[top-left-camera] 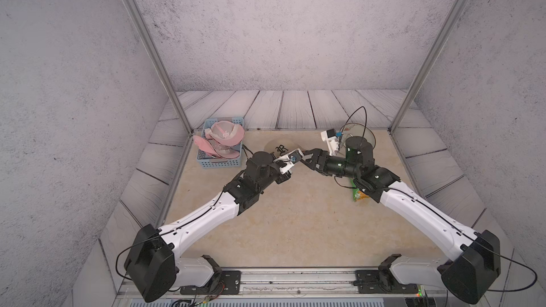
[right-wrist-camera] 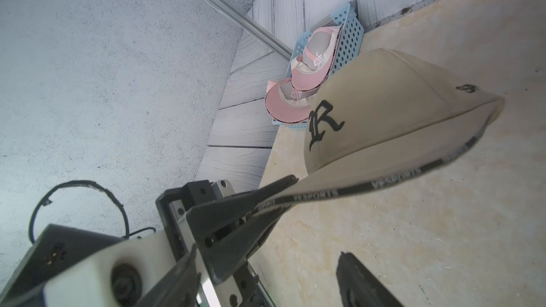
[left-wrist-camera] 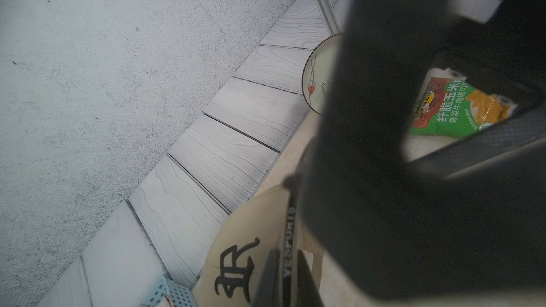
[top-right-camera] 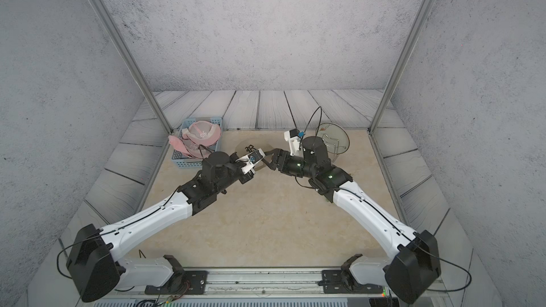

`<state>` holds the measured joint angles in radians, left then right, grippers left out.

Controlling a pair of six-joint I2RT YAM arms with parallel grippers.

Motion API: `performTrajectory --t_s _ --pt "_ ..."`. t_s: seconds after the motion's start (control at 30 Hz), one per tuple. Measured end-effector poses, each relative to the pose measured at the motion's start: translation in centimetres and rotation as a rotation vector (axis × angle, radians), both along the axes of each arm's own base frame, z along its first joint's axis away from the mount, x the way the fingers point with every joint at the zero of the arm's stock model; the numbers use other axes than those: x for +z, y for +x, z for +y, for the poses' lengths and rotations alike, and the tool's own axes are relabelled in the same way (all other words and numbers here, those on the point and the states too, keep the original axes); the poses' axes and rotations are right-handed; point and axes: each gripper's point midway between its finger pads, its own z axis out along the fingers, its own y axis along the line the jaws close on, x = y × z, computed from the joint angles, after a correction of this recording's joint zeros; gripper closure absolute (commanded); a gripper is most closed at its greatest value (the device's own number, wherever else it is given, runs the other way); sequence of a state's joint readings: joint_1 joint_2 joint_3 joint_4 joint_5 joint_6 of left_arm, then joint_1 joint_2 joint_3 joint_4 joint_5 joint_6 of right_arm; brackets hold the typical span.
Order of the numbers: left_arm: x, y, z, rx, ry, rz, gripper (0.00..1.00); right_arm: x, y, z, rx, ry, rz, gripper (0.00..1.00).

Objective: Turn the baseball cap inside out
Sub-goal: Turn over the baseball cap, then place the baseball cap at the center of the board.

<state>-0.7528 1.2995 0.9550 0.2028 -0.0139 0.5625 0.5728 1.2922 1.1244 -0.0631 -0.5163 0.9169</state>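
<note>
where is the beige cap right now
In a top view the beige cap is mid-table, right of the blue basket, brim pinched in the left hand.

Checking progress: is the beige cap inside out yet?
Not yet. The beige cap shows its outer crown with the embroidered R, its brim clamped in the left end effector.

Both arms matched: left arm (top-left-camera: 201,220) and right arm (top-left-camera: 419,211) had white tapered links dotted with small black screws, black joint housings, and big black shoulder boxes (top-left-camera: 150,264) at 7 and 5 o'clock in both top views. Thin black cable (right-wrist-camera: 76,182) looped outside, camera mounts (top-left-camera: 329,140) were white, and green LEDs (top-left-camera: 348,149) were lit on the right arm. Left gripper (right-wrist-camera: 283,193) had black wedge-shaped fingers.
</note>
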Motion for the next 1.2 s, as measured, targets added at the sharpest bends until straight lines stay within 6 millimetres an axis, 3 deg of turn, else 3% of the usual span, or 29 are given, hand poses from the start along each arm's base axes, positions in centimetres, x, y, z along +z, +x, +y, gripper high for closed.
performTrajectory --t_s 0.17,0.4,0.5,0.57,0.63,0.77,0.87,1.03,1.2 --pt "-0.2 -1.0 -0.6 -0.02 0.015 -0.054 1.0 0.2 0.7 -0.3 -0.032 0.03 0.025 0.32" --pt "-0.1 -1.6 -1.0 -0.023 0.038 -0.101 1.0 -1.5 1.9 -0.3 -0.06 0.041 0.092 0.42" --pt "0.3 -2.1 -1.4 -0.035 0.049 -0.129 1.0 -2.4 2.2 0.2 -0.05 0.043 0.121 0.55" --pt "0.1 -2.2 -1.3 -0.026 0.075 -0.142 0.98 -2.4 2.2 0.5 -0.033 0.059 0.129 0.69" --pt "0.0 -2.2 -1.2 -0.016 0.102 -0.16 0.81 -2.3 2.2 0.6 -0.026 0.076 0.152 0.82" --pt "0.0 -2.9 -1.4 -0.034 0.122 -0.181 0.48 -1.9 2.2 0.7 -0.015 0.104 0.154 0.95" --pt "1.5 -4.0 -1.4 -0.054 0.088 -0.208 0.34 -1.9 2.3 0.9 0.004 0.111 0.125 1.0" --pt "6.2 -5.5 1.0 -0.005 -0.054 -0.26 0.23 -5.0 3.6 1.0 0.032 0.057 0.129 1.0" --pt "7.9 -6.2 3.8 0.079 -0.187 -0.203 0.2 -8.1 4.9 0.6 0.078 0.004 0.12 1.0"
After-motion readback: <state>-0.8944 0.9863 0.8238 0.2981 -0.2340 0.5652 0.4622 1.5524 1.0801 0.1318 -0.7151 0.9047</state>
